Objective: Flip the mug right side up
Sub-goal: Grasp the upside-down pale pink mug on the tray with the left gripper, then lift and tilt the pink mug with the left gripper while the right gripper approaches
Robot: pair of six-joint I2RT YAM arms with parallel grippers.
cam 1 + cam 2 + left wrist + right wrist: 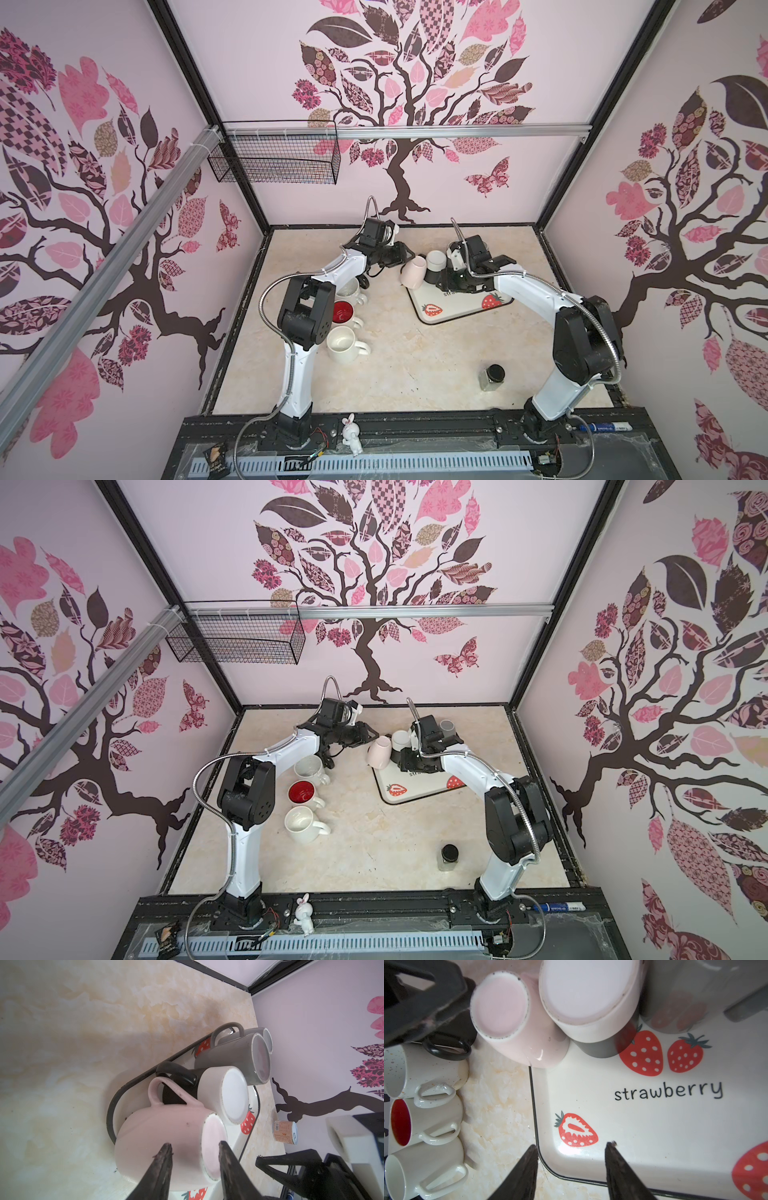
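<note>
Eight mugs are in view: four on the bench (415, 353), namely one black mug, one speckled mug (308, 766), one red-lined mug (301, 792) and one plain white mug (299, 818), and four on the single tray (654, 1126), namely one pink mug (162, 1136), one white-and-black mug (209, 1084) and two grey mugs (228, 1057) (253, 1032). There is also one jar (493, 377), one wire basket (274, 162), one rabbit figurine (350, 432) and one marker (609, 427). Two end effectors show: the left end effector (195, 1144) and the right end effector (572, 1144).

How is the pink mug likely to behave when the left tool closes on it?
The pink mug sits tilted, base up, across the tray rim, so a light push would probably rock or tip it. Its glossy, rounded body looks slippery; a grip may slide. It looks ceramic: rigid, fairly heavy, liable to chip against the white mug beside it.
</note>
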